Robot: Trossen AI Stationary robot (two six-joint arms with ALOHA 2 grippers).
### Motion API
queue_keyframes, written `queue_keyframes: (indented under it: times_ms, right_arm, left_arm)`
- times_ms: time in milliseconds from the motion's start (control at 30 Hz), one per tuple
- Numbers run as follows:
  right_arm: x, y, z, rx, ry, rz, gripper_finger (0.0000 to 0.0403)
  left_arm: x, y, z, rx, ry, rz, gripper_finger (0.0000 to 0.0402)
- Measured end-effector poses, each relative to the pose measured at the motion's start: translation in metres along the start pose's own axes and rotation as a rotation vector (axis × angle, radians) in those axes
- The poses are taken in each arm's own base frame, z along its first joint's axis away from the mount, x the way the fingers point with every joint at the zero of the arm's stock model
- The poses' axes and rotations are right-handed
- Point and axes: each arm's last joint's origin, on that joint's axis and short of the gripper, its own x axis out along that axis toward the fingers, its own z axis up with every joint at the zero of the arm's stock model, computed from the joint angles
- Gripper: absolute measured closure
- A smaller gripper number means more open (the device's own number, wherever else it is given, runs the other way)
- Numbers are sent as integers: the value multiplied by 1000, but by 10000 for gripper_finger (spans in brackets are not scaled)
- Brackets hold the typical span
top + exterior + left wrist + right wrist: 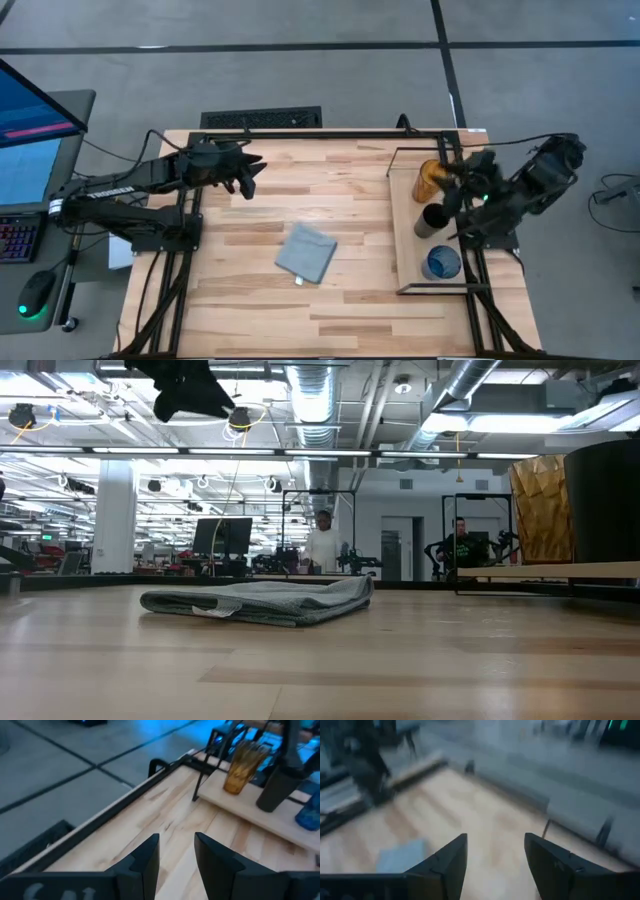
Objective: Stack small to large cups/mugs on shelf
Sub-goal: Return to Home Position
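Three cups stand in a row on the light wood shelf board (408, 225) at the table's right, each on its base: the amber tumbler (430, 178) farthest, the black cup (432, 220) in the middle, the blue cup (442, 263) nearest. They also show in the left wrist view as the amber tumbler (242, 767), the black cup (277, 785) and the blue cup (307, 815). My right gripper (495, 855) is open and empty, raised over the shelf's far end beside the amber tumbler (455, 180). My left gripper (176, 852) is open and empty, raised over the table's far left (245, 178).
A grey-blue folded cloth (305, 252) lies flat in the middle of the table and shows in the low view (260, 600). The shelf's thin black wire frame (400, 150) rises around the board. People stand in the room behind the table (322, 545).
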Motion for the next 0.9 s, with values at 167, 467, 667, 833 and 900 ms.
queue_keyframes:
  times_ms: [167, 467, 667, 833, 900]
  right_arm:
    - [-12, -26, 13, -98, -107, 78, 186]
    - [-31, -69, 26, -137, -275, 480, 188]
    - [-27, -68, 13, -166, -482, 626, 186]
    - [-23, -70, 0, -167, -551, 754, 188]
    - [-23, -69, -1, -175, -546, 764, 188]
  left_arm:
    - [-10, -1, 9, 63, -92, -63, 287]
    - [-29, -1, 21, 153, -236, -166, 287]
    - [-33, 0, 20, 154, -235, -164, 287]
    - [-32, 0, 19, 166, -224, -161, 287]
    - [-32, 0, 19, 168, -221, -160, 287]
